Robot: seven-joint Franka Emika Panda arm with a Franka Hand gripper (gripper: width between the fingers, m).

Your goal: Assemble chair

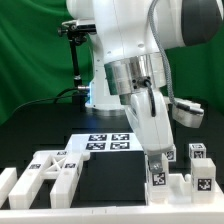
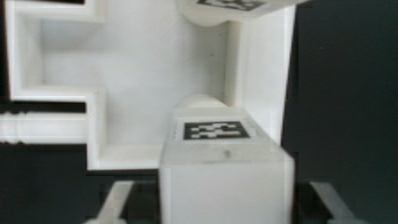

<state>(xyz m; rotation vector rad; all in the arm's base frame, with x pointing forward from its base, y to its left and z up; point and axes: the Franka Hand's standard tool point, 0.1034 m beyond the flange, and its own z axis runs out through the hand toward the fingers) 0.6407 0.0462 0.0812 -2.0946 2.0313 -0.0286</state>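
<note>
Lower right in the exterior view, a white tagged plastic block (image 1: 158,181), likely rigid and light, is clamped by its flat sides in the gripper (image 1: 157,164).

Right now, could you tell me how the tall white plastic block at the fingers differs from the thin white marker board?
The tall white plastic block stands upright between the fingers; the thin flat white marker board lies flat on the black table. The block shows one tag to the exterior view; the board carries several. Both are white and tagged.
</note>
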